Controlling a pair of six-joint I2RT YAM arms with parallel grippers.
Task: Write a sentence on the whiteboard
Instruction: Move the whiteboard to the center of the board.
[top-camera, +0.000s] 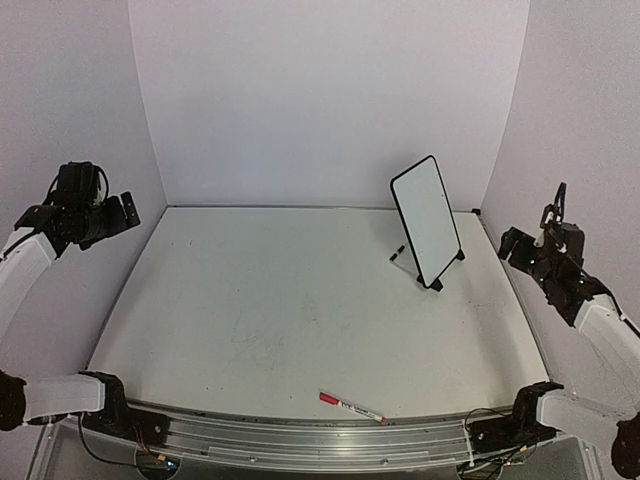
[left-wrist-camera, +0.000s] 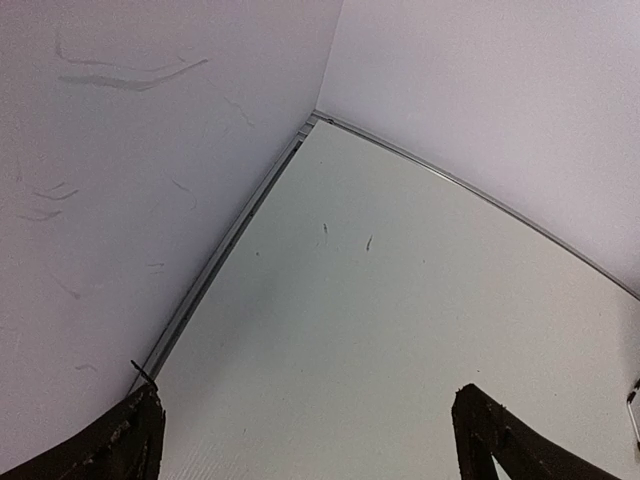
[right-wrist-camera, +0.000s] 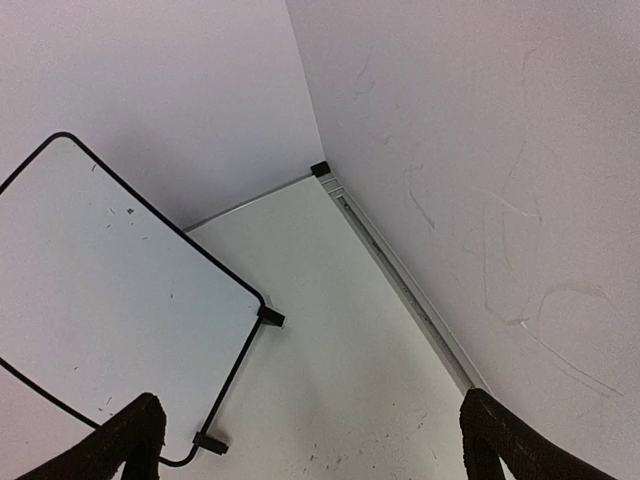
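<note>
Left claw (left-wrist-camera: 315, 450) hangs above the left edge of the white worktop (top-camera: 250, 310), its two dark fingers spread wide apart with nothing between them, and the right claw (right-wrist-camera: 305, 445) hovers over the right edge in the same way, fingers well apart and empty. Standing near the far right corner is the small rectangular black-framed whiteboard (top-camera: 425, 218), propped on its two little black feet and leaning back, its writing face turned toward the near right of the worktop. That stance, I judge, is what lets an arm press a tip against it without anyone steadying it (though a firm push may well tip or slide so light a board). Its surface carries only a few faint specks in the right wrist view, so nothing is written on it yet and the task looks barely begun. A slim white marker pen with a red cap (top-camera: 352, 406) lies flat near the near edge, a little right of centre, well apart from the board and probably within reach of either claw. A small dark stick-like piece (top-camera: 398, 252) lies just beside the board on its left; I cannot tell what it is. No tray, cup or box is in view, so nothing sits inside anything.
</note>
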